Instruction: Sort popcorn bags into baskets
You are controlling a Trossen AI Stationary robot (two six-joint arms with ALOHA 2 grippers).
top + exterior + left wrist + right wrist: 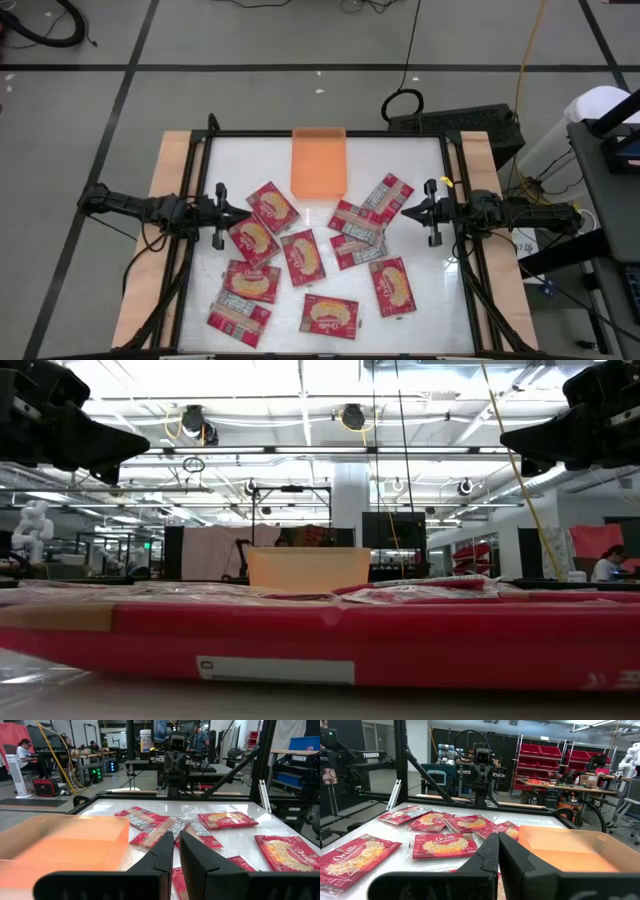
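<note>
From the high view you have ten popcorn bags (301,256) scattered over the middle and near part of the worktop (420,160), none in the one orange basket (319,160), which sits empty at the far edge, centre. Count them as five on the left, four toward the right, one near centre; the right cluster overlaps, so a pinch there may lift two bags or drag a neighbour. The left hand (243,212) hovers at the left edge with its fingers nearly together and holding nothing; the right hand (405,211) hovers at the right edge, closed and empty. In the low view one bag lies flat right against the camera, so you can judge that these packets offer little edge to catch; a closing hand may slide off. In the left wrist view the basket lies close beside the fingers, and a careless reach could knock it. In the right wrist view the bags' glossy film looks slippery.
</note>
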